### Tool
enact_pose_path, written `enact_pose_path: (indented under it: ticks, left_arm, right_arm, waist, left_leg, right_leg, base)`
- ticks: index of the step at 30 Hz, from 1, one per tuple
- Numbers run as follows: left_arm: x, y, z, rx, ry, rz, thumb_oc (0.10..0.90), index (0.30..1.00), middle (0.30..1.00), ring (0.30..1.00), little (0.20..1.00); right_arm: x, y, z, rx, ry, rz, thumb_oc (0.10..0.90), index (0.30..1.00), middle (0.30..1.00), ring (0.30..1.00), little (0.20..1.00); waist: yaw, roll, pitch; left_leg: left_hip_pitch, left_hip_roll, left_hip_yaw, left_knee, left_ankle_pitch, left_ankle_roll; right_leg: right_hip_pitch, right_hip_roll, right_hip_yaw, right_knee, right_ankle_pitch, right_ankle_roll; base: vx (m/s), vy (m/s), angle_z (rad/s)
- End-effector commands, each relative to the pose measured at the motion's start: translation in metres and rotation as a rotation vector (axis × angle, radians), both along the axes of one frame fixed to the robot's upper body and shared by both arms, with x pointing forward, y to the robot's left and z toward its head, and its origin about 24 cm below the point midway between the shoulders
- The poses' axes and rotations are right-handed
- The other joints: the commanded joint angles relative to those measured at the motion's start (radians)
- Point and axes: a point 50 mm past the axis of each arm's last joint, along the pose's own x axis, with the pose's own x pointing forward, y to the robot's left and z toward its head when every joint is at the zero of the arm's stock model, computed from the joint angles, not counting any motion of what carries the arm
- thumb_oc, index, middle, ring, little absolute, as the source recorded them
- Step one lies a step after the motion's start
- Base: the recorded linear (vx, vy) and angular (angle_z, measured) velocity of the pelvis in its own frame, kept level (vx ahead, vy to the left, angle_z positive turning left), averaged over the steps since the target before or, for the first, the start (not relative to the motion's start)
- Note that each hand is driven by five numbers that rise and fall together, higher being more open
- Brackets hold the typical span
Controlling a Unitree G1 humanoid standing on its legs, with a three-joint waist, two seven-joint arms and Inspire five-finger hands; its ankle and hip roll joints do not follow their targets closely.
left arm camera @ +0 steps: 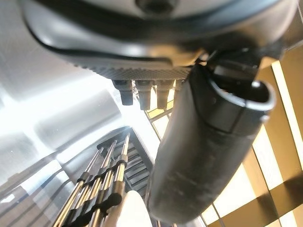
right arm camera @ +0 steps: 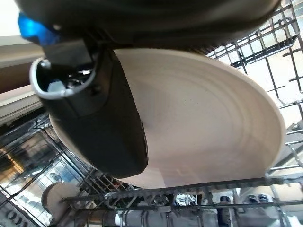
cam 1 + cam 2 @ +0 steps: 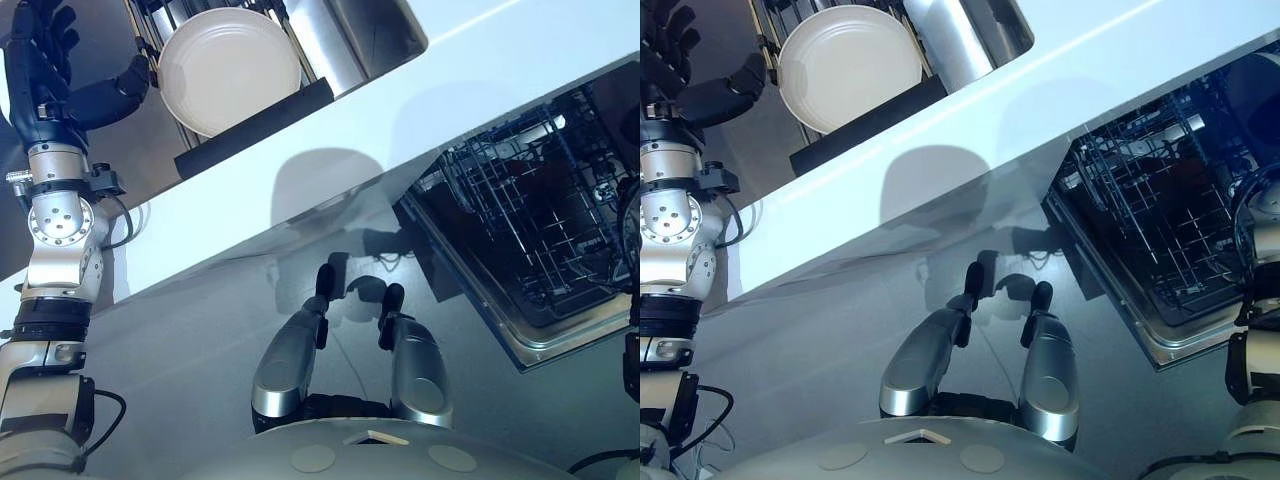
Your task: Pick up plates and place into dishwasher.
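Right hand (image 2: 102, 118), thumb clamped on a cream plate (image 2: 208, 123) above the dishwasher rack (image 2: 293, 33): lower edge-first between tines; left hand (image 3: 45, 75), fingers spread, near racked plate (image 3: 228, 68).

Smooth glazed-looking plate (image 2: 213, 127), shiny metal wire dishwasher rack (image 3: 530, 215), glossy white counter (image 3: 420, 110), matt black drying tray (image 3: 255, 125).

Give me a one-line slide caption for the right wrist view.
Right hand holds a white plate over the dishwasher rack.
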Motion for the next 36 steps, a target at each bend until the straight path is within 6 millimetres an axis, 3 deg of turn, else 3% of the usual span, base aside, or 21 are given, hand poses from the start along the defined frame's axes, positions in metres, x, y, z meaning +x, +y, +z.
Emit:
enact_pose_path:
  ticks: [1, 12, 24, 28, 36]
  left_arm:
    - [-0.028, 0.027, 0.05, 0.022, -0.257, 0.076, 0.8, 0.9, 0.9, 0.9, 0.9]
    - [-0.028, 0.033, 0.042, 0.019, -0.211, 0.057, 0.8, 0.9, 0.9, 0.9, 0.9]
    - [-0.029, 0.033, 0.013, 0.031, -0.109, 0.026, 0.8, 0.9, 0.9, 0.9, 0.9]
    - [-0.028, 0.03, 0.006, 0.037, -0.076, 0.016, 0.8, 0.9, 0.9, 0.9, 0.9]
    - [-0.03, 0.031, -0.006, 0.061, -0.009, 0.015, 0.8, 0.9, 0.9, 0.9, 0.9]
  right_arm:
    - [-0.01, -0.013, 0.001, -0.072, 0.104, -0.038, 0.8, 0.9, 0.9, 0.9, 0.9]
    - [-0.011, -0.012, -0.012, -0.089, 0.171, -0.027, 0.8, 0.9, 0.9, 0.9, 0.9]
    - [-0.016, -0.005, -0.023, -0.102, 0.192, 0.055, 0.8, 0.9, 0.9, 0.9, 0.9]
    - [-0.015, 0.002, -0.025, -0.089, 0.159, 0.1, 0.8, 0.9, 0.9, 0.9, 0.9]
    - [-0.011, 0.037, -0.031, 0.078, 0.063, 0.346, 0.8, 0.9, 0.9, 0.9, 0.9]
  waist:
    - [0.003, -0.013, -0.092]
    - [0.004, -0.052, -0.139]
    - [0.003, -0.083, -0.23]
    - [-0.001, -0.086, -0.256]
    - [-0.021, -0.094, -0.329]
  left_leg:
    - [-0.008, -0.023, 0.045, 0.009, -0.074, -0.008]
    - [0.058, -0.026, 0.044, -0.01, -0.09, -0.008]
    - [0.157, -0.034, 0.053, -0.067, -0.109, 0.003]
    - [0.182, -0.035, 0.056, -0.083, -0.114, 0.007]
    - [0.238, -0.032, 0.072, -0.127, -0.12, 0.018]
  right_leg:
    - [-0.041, 0.093, 0.001, 0.143, -0.144, -0.057]
    - [0.068, 0.106, 0.009, 0.012, -0.102, -0.039]
    - [0.185, 0.105, 0.01, -0.121, -0.062, -0.008]
    - [0.206, 0.103, 0.012, -0.142, -0.056, -0.001]
    - [0.242, 0.101, 0.028, -0.17, -0.05, 0.017]
  base:
    - [0.0, 0.0, 0.0]
    - [0.01, 0.021, -0.02]
    - [0.03, 0.069, -0.11]
    - [0.0, 0.084, -0.05]
    - [-0.02, 0.083, -0.09]
